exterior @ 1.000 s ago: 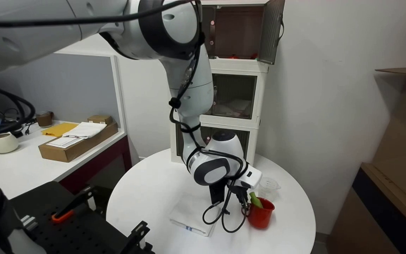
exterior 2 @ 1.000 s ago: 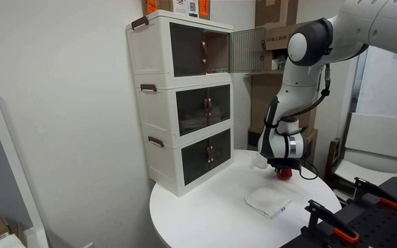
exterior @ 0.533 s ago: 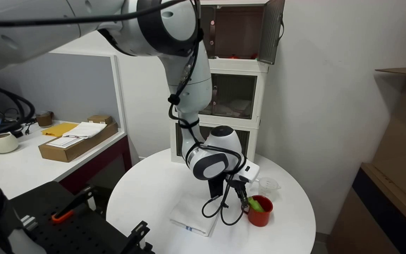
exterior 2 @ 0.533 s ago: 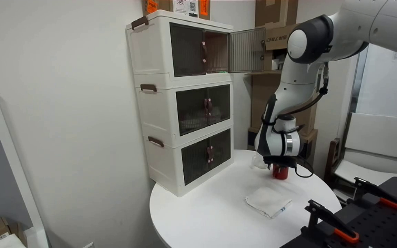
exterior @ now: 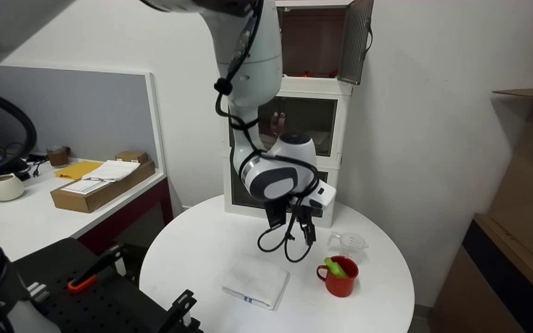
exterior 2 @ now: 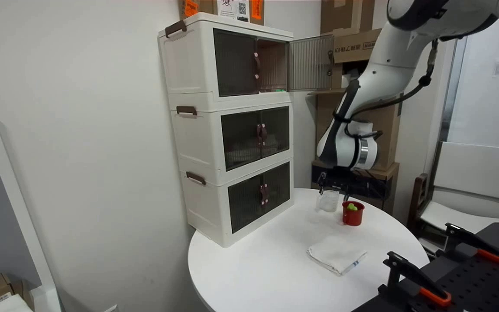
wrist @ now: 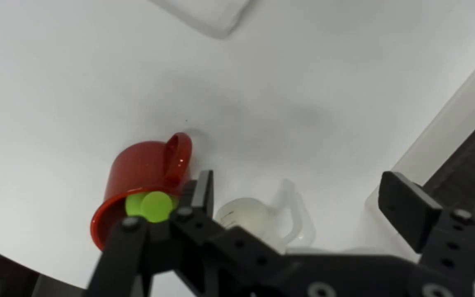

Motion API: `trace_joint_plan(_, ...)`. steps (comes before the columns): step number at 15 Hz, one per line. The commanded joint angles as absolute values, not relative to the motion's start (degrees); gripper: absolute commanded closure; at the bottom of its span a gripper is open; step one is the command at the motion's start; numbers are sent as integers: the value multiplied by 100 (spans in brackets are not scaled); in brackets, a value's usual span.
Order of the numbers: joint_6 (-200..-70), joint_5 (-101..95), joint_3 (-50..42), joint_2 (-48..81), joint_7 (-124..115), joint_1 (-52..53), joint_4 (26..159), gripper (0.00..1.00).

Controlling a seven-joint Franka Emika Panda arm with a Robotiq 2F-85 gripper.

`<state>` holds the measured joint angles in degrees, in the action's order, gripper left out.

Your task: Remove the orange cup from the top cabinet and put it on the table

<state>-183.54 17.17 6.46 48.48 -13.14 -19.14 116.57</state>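
Orange cup (exterior: 342, 284): down and upright, right of the folded cloth (exterior: 256, 279) in an exterior view, green piece (exterior: 336, 268) tucked inside!
Clear cup (exterior: 352, 243): just beyond it, on the far side in that same view.
Gripper (wrist: 303, 198): fingers wide apart, holding nothing, up in the air and apart from the orange cup.
Table (exterior: 188, 259): bearing the orange cup with no grip on it, so the placing looks done!
Top cabinet (exterior: 312, 44): right door (exterior: 357, 41) open, a small red item (exterior: 306, 74) low inside, too tiny to name.
Arm (exterior: 253, 64): perhaps only backing away is left; nobody asks for that door shut.
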Motion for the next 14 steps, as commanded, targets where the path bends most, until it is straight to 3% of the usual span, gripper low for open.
trace_joint_plan(1,-17160,1562,1511,3384,-713,-2762,12661,0)
trace_joint_plan(11,-12337,1436,2932,340,183,-3727,13097,0)
trace_joint_plan(13,-11364,1123,2930,-146,150,-3670,12899,0)
trace_joint_plan(14,-10887,985,1795,-430,162,-2532,12758,0)
